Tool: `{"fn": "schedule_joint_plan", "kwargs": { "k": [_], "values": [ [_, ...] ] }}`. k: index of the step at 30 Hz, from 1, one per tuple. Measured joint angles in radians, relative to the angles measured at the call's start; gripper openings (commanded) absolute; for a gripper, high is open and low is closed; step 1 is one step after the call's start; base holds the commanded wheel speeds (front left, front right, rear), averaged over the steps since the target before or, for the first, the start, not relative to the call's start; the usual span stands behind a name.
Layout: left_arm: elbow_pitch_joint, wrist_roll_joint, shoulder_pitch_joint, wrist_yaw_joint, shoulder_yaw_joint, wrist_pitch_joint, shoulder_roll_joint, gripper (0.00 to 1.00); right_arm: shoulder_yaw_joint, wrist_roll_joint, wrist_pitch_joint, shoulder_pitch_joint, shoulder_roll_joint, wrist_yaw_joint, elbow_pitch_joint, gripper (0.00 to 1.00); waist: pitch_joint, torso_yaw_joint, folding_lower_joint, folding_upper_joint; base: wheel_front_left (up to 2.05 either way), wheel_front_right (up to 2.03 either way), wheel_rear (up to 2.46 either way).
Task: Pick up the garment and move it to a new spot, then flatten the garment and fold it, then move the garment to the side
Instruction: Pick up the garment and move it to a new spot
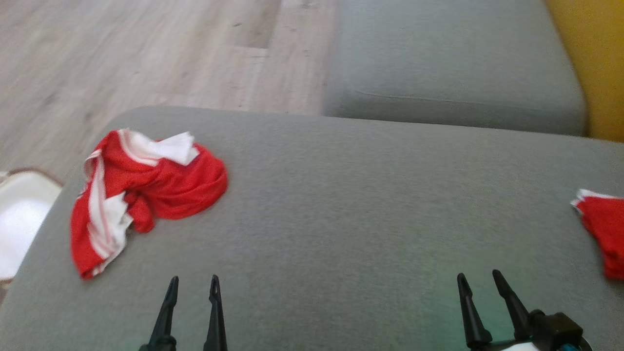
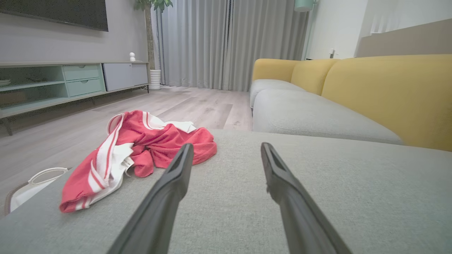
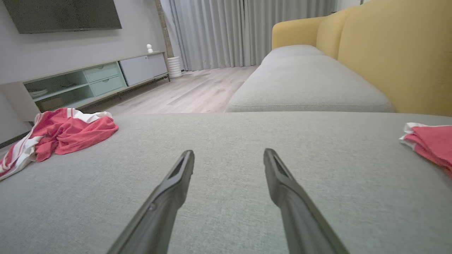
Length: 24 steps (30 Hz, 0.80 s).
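Plainly, the crumpled garment (image 1: 146, 195) lay ahead-left of my left pincer (image 1: 194, 279), stretched diagonally; my right pincer (image 1: 478, 274) sat farther off, both wide, empty.

Garment (image 1: 146, 190) soft red-white knit cloth; cushion (image 1: 365, 219) matt grey weave; floor (image 1: 146, 53) pale wood.

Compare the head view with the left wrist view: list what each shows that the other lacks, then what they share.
Head view, not left wrist: the right gripper, jaws open, and a second red garment at that view's right edge. Left wrist, not head: the wall television, the low cabinet and grey curtains. Both: the crumpled red-and-white garment, the left gripper with jaws open, the grey cushion, the wood floor and the yellow sofa back.
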Motion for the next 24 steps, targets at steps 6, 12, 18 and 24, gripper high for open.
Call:
{"fn": "schedule_joint_plan", "kwargs": {
  "k": [6,12,18,24],
  "values": [
    [-0.006,0.007,0.000,-0.008,0.010,0.000,0.000,1.00,0.008,0.001,0.000,0.001,0.003,0.000,0.000,1.00,0.007,0.116,0.0000,0.0000,0.00,0.00,0.00],
    [-0.035,0.003,0.000,0.004,0.034,0.000,0.000,1.00,0.018,0.001,-0.002,-0.005,0.004,0.000,0.001,1.00,0.024,0.233,-0.0001,0.0000,0.00,0.00,0.00],
    [-0.061,-0.012,0.000,0.029,0.043,0.000,0.000,1.00,0.034,0.002,-0.002,-0.027,-0.014,0.000,0.001,1.00,0.065,0.276,0.0001,0.0000,0.00,0.00,0.00],
    [-0.089,0.025,-0.071,0.018,0.084,0.000,0.006,1.00,0.024,0.006,-0.002,-0.028,-0.059,0.000,-0.019,1.00,0.115,0.308,0.0000,0.0000,0.00,0.00,0.00]
  ]
}}
